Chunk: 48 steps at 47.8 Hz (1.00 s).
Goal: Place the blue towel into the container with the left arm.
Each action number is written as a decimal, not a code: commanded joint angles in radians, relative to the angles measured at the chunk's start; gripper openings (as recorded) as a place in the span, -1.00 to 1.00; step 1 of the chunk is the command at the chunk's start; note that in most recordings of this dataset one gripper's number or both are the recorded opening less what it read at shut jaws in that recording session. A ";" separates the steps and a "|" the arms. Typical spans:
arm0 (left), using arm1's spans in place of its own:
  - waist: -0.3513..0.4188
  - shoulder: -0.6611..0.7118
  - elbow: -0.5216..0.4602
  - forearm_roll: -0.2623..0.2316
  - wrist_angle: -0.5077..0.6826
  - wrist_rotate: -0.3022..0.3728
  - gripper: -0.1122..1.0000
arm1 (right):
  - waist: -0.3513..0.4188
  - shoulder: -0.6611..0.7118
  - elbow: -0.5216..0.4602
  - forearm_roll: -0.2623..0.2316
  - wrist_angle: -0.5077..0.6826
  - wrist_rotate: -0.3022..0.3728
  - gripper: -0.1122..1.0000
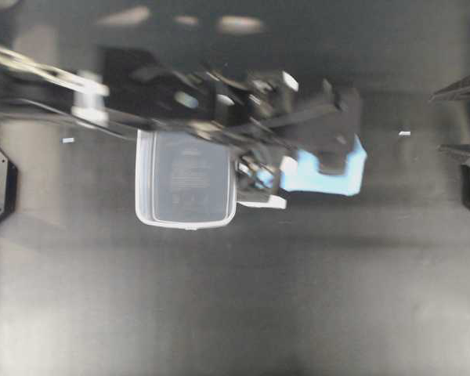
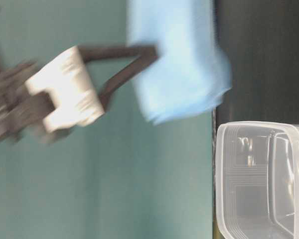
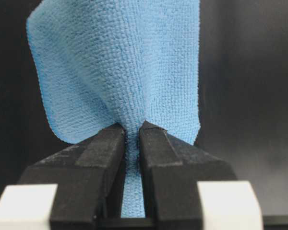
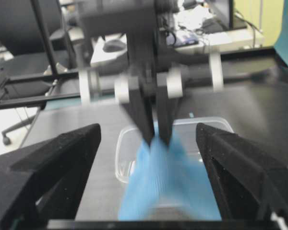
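1. Two black fingers point(image 3: 110, 158) of our left claw point(image 3: 132, 132) are pinched nearly together on the towel point(image 3: 120, 72). Only a thin strip of blue cloth shows in the gap between them.
2. From the left wrist view we see the towel bunched where it's gripped and fanning out wide past the fingertips, hem visible along its edges.
3. From overhead, the left arm point(image 1: 219, 102) reaches across the middle, pretty blurry. The towel point(image 1: 325, 176) sits to the right of the tub point(image 1: 186, 178), partly hidden under the claw, so it's not in the tub.
4. In the table-level view the towel point(image 2: 182, 64) looks lifted off the table, clamped by the claw point(image 2: 149, 55), with the tub point(image 2: 261, 179) beside it and apart from it. We can't tell from this view how high it is.
5. The tub looks like it has nothing in it; we can see its ribbed bottom through the clear plastic.
6. Our right claw point(image 4: 149, 177) is wide open, fingers point(image 4: 57, 163) far apart on both sides of its wrist view, gripping nothing. Through that gap we see the left claw holding the blurred towel point(image 4: 158, 191) in front of the tub point(image 4: 129, 158).
7. Overhead, only the tips of the right arm point(image 1: 462, 117) show at the right edge, well apart from the towel.
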 commanded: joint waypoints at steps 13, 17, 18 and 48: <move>0.029 -0.267 0.272 0.003 0.054 -0.005 -0.69 | -0.003 0.005 -0.018 0.005 -0.005 -0.002 0.59; 0.032 -0.307 0.351 0.003 0.023 -0.003 -0.69 | -0.002 0.005 -0.018 0.005 -0.005 0.002 0.59; 0.034 -0.316 0.370 0.003 0.014 -0.003 -0.69 | -0.003 0.005 -0.018 0.005 -0.005 0.002 0.59; 0.054 -0.327 0.529 0.003 -0.124 -0.002 -0.69 | -0.002 0.005 -0.018 0.003 -0.005 0.002 0.59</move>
